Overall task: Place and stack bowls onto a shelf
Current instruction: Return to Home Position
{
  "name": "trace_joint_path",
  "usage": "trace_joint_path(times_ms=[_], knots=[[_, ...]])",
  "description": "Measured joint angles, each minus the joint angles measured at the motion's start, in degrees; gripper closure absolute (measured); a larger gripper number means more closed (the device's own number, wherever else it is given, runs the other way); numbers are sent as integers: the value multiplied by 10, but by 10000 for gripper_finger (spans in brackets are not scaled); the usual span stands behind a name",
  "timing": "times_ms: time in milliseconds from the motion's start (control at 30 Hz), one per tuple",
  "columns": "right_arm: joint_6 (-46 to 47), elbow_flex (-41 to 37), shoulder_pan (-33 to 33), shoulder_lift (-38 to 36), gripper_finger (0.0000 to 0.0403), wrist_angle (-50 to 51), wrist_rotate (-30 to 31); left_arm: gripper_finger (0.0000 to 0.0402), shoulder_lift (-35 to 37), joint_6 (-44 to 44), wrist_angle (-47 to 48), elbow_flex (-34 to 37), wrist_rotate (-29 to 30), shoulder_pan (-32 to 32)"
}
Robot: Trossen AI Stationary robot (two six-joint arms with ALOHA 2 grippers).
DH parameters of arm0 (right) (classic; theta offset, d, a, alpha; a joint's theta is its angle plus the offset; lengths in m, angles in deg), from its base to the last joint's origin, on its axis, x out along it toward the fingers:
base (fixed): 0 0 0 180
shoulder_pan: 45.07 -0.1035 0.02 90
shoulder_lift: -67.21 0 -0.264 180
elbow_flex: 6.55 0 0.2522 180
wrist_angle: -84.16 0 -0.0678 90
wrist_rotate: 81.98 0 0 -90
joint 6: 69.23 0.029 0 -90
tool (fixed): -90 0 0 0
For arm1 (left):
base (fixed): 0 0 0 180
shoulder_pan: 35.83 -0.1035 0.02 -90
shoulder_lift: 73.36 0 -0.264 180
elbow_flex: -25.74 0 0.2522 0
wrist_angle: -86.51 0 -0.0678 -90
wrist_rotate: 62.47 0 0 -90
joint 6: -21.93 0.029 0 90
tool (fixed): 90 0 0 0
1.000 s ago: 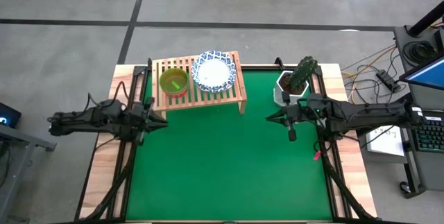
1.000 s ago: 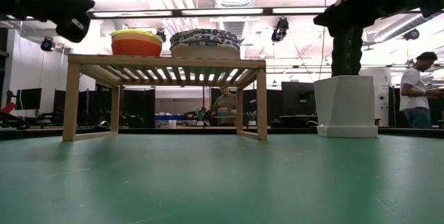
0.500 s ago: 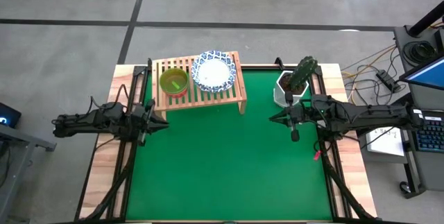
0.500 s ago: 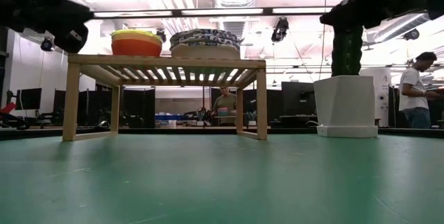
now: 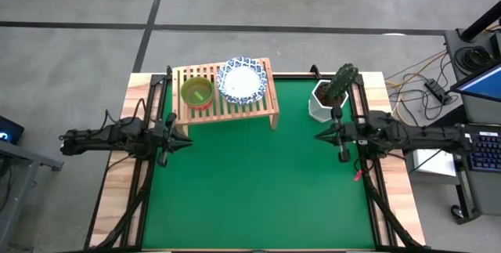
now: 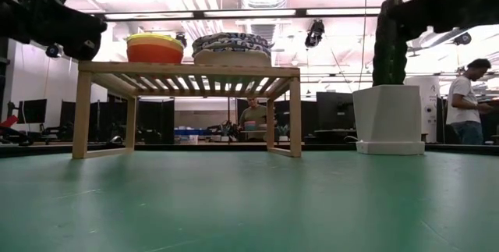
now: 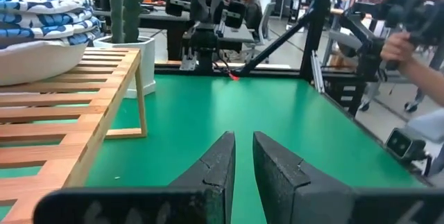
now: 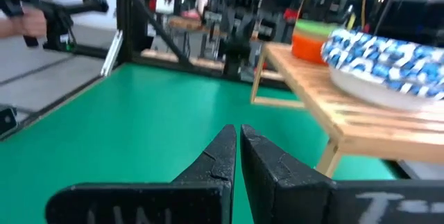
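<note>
The wooden slat shelf stands on its legs at the far left of the green mat. On its slats rest a stack of blue-and-white patterned bowls. Beside them is a stack of plain bowls, yellow-green over red. My left gripper hovers just near and left of the shelf, shut and holding nothing. My right gripper hovers above the mat near the plant pot, also shut with nothing between its fingers.
A white pot with a tall green cactus stands at the mat's far right, close to my right arm. The green mat lies open toward the near edge. People show in the room beyond the table.
My right gripper has drawn back toward the table's right edge, away from the shelf, still shut. My left gripper has drifted a little lower. The bowls and shelf have stayed in place.
</note>
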Motion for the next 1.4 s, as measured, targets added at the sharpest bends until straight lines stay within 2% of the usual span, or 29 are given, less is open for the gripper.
trace_joint_path(times_ms=[367,533,767,867,933,1067,1267,1400], knots=[[5,-61,0,-153,390,-7,-12,367,0,18,-1,0,30,0],[3,-75,0,-150,390,-9,-25,367,0,18,-3,0,37,0],[23,-85,0,-157,390,-9,-137,367,-3,6,-4,-1,71,0],[18,-88,0,-157,390,-8,-148,367,-4,3,-4,-1,71,0],[6,-93,0,-157,390,-11,-133,367,-5,3,-5,-1,71,0],[-19,-111,0,-157,390,-13,-56,367,-6,3,-5,-2,71,0],[-49,-132,0,-157,390,-12,-40,367,-6,3,-4,-2,71,0],[0,-132,0,-147,390,3,27,367,-6,3,-4,-2,71,0]])
